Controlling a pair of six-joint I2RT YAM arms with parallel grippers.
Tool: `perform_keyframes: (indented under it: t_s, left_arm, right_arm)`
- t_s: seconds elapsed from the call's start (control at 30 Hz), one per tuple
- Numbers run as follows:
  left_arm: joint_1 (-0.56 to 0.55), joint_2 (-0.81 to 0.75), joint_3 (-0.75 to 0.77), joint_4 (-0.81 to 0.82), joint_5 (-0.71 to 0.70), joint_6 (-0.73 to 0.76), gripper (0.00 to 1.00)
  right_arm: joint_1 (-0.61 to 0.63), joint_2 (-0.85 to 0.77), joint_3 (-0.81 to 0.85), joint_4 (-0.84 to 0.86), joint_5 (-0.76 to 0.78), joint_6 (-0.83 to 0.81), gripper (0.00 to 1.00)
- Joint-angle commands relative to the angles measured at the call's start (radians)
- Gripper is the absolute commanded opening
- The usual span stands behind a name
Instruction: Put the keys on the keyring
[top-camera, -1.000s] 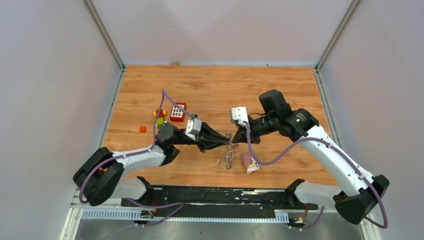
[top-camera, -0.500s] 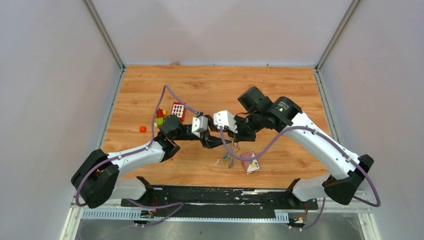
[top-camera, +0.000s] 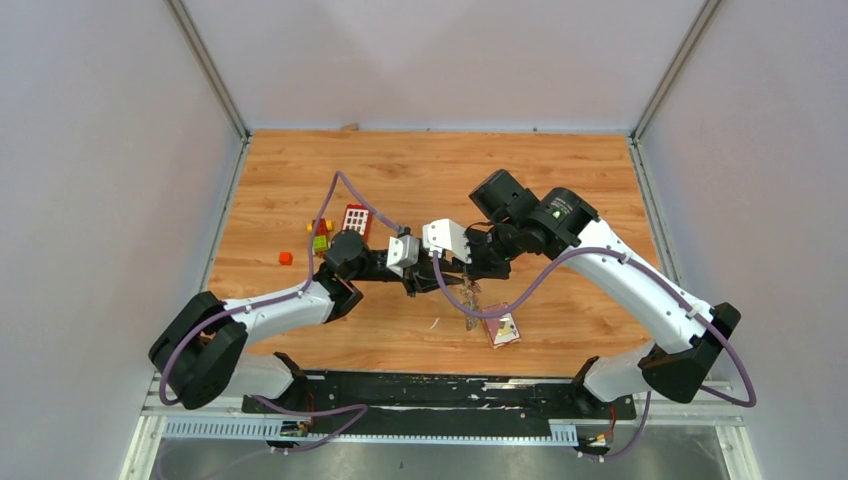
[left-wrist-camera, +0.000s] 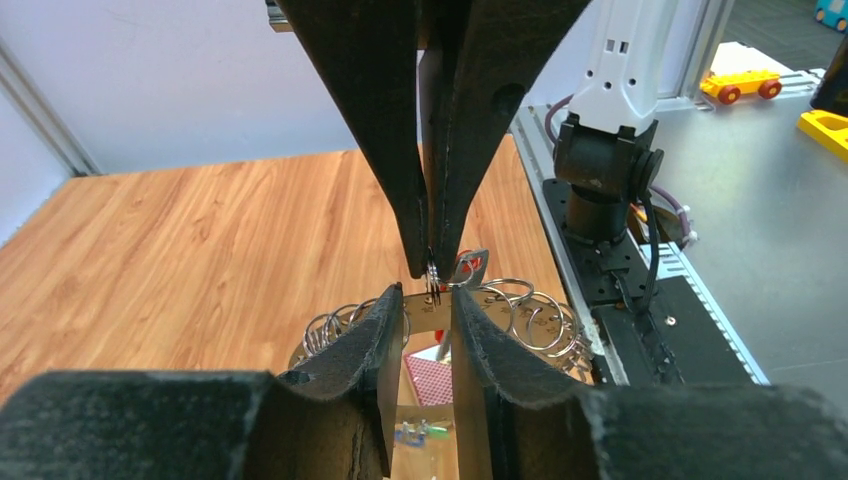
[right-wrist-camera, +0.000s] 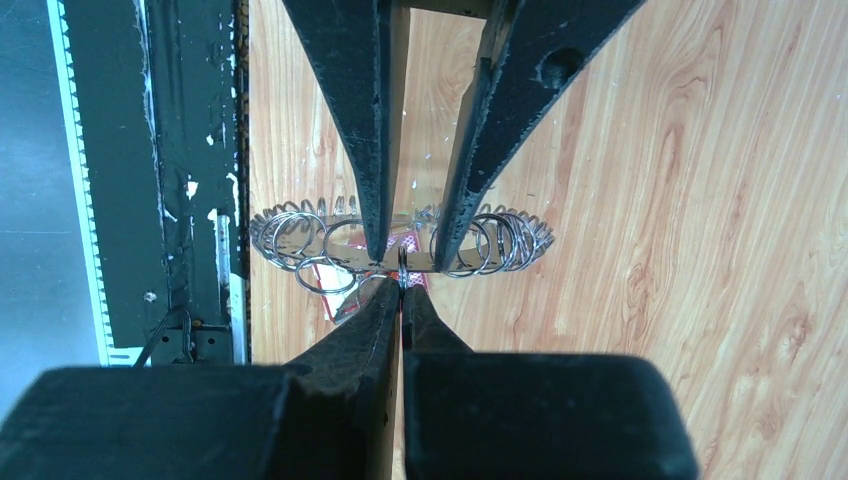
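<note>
Keyring (right-wrist-camera: 500, 245) hangs above the table (top-camera: 560, 190), a rim loop pinched in my pressed-together right gripper (right-wrist-camera: 401, 292), left gripper (left-wrist-camera: 425, 305) spread astride the band; my judgement: hold right steady, close left slowly and squarely, so the loop doesn't twist.

Even, diffuse light from overhead falls on the wooden tabletop (top-camera: 560, 170), which we see bright and sharp from above, with only faint, soft shadows near its middle. In our wrist views the close black bulk of the left pincer (left-wrist-camera: 427, 297) and right pincer (right-wrist-camera: 401, 287) blurs, while the keyring (right-wrist-camera: 470, 265) glints crisply.
</note>
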Motion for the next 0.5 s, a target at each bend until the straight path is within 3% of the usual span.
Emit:
perform_keyframes:
  t_s: [0.0, 0.47]
  left_arm:
    - [-0.007, 0.007, -0.021, 0.072, 0.015, 0.015, 0.31]
    - [-0.023, 0.019, -0.016, 0.103, 0.001, -0.005, 0.23]
  right_arm:
    - [0.008, -0.007, 0.031, 0.018, -0.008, 0.007, 0.00]
    - [0.008, -0.017, -0.006, 0.060, -0.041, 0.025, 0.00]
